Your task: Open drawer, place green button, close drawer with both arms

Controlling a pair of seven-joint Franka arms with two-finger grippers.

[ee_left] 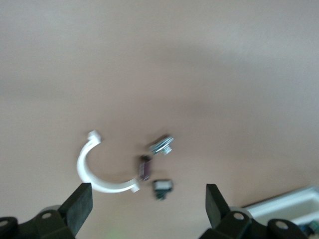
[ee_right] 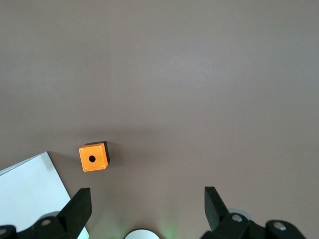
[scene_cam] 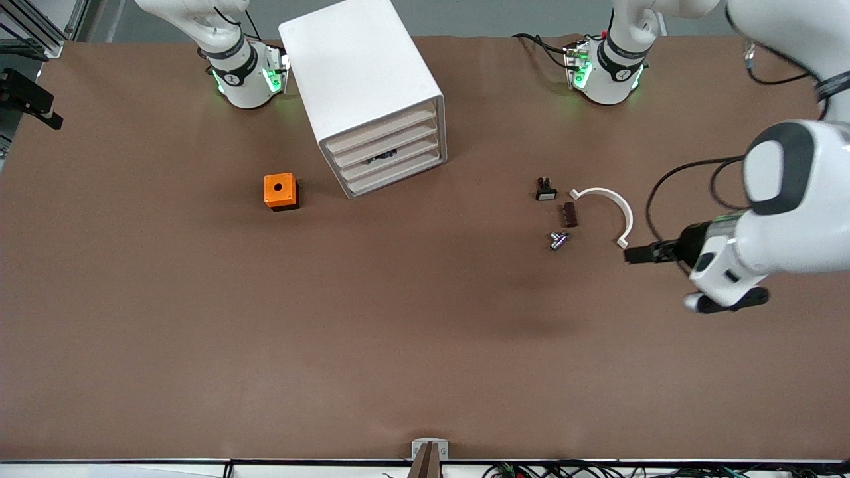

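The left pincer (ee_left: 144,206) hangs wide over the brown table (scene_cam: 199,332) near the white plastic half-ring (scene_cam: 607,202) – empty; the right pincer (ee_right: 144,209), above the orange cube with a hole (ee_right: 93,157), is wide too.

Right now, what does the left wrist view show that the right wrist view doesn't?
Only the left wrist view: the white curved clip, a dark brown part, a metal part, a small black-and-white component, and the open left gripper over them. Only the right wrist view: the orange box with its hole, below the open right gripper. Both show the brown table and part of the white cabinet.
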